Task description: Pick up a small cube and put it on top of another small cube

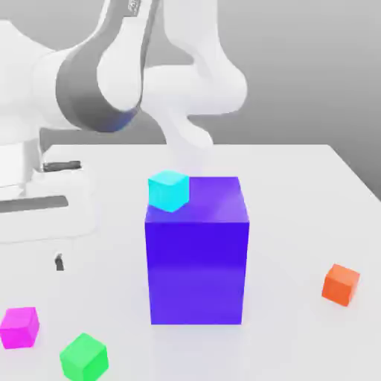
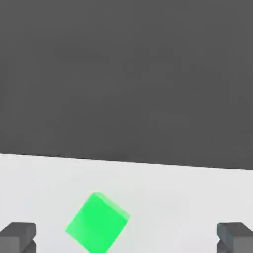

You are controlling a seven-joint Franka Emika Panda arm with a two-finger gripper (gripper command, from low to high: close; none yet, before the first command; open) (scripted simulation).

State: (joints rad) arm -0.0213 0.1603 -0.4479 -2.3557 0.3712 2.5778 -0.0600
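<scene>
Pincer (image 2: pixel 126 237) wide open, nothing gripped, w/ green cube (image 2: pixel 97 222) on desk (image 2: pixel 188 197) between its fingertips.

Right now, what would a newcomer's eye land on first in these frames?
The big purple-blue block in the middle of the white table, with a cyan cube sitting on its top corner toward the exterior view's left. Next, the scattered small cubes: magenta cube and green cube near the front on the exterior view's left, orange cube on its right. The hand view shows the green cube between the open gripper fingertips.
</scene>
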